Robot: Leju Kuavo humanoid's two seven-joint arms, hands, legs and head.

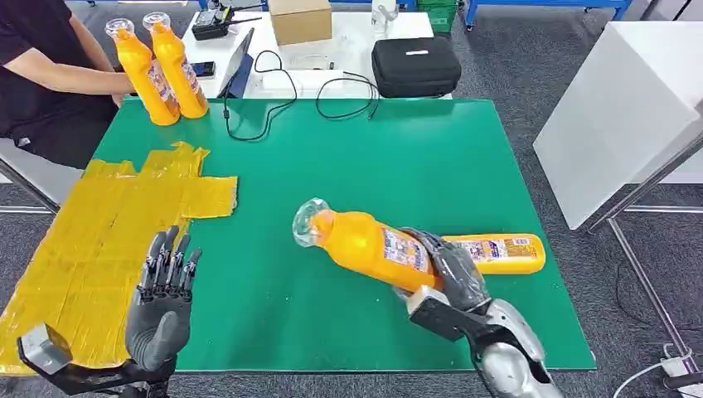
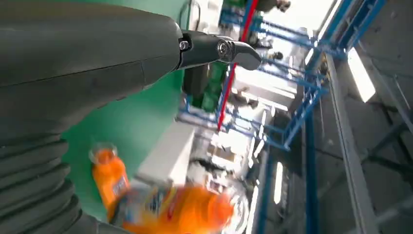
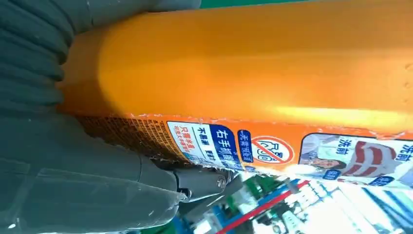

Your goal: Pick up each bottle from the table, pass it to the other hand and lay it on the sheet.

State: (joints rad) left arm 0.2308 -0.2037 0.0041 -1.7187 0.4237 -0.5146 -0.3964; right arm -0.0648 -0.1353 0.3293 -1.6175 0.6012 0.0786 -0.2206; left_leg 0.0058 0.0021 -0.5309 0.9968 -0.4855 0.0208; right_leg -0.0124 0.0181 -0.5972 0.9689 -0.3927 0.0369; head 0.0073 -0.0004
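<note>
Green tabletop (image 1: 348,166): right hand (image 1: 443,269) fingers wrap the tall orange plastic bottle (image 1: 365,242), raised, cap pointing ten o'clock toward the empty, spread left hand (image 1: 164,286) at nine o'clock.
</note>
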